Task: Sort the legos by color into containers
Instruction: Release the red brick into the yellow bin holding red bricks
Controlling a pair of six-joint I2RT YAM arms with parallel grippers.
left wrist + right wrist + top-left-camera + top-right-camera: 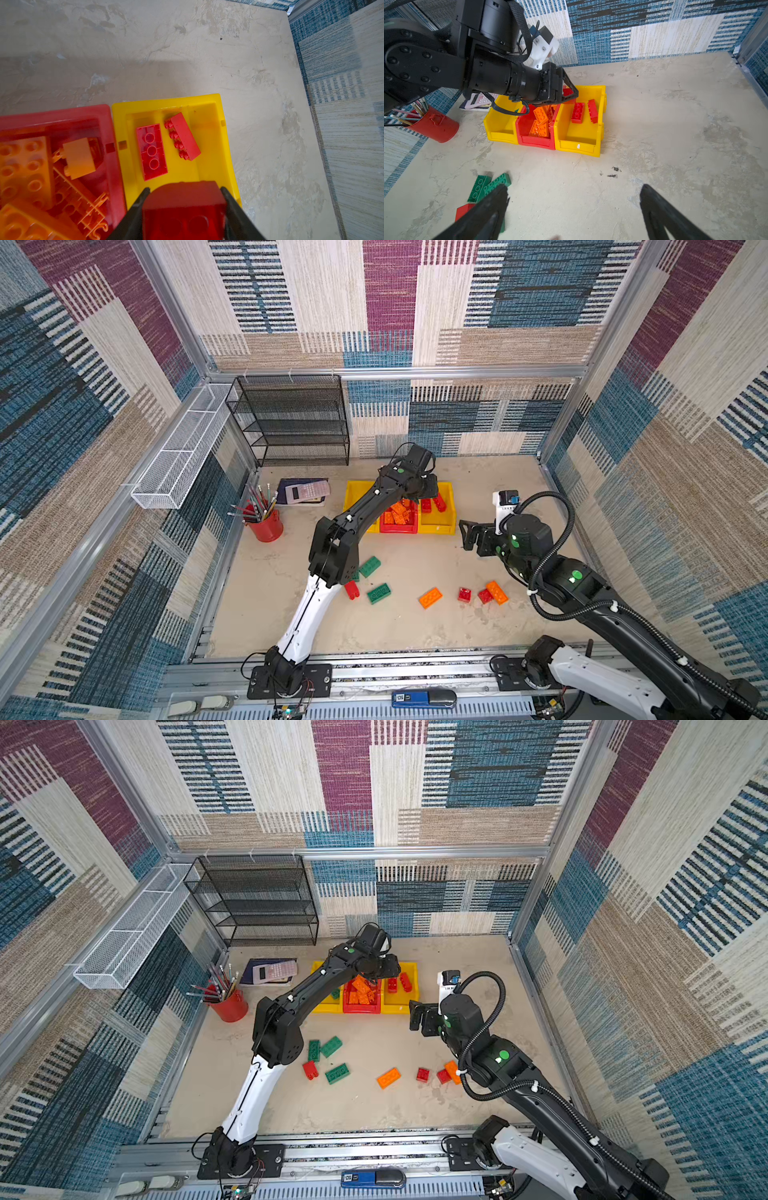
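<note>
- left yellow bin: smooth moulded plastic, one green brick visible inside.
- red bin: heaped with studded orange bricks.
- right yellow bin: two red bricks inside; left gripper over it, jaws partly closed against a glossy red brick.
- worktop: mottled, matt; eight loose legos left to sort, green, red and orange.
- right gripper: spread wide, empty, above the worktop.

Left arm is extended far forward, left gripper closed on a red brick. Right arm is kept bent, right gripper spread wide.
</note>
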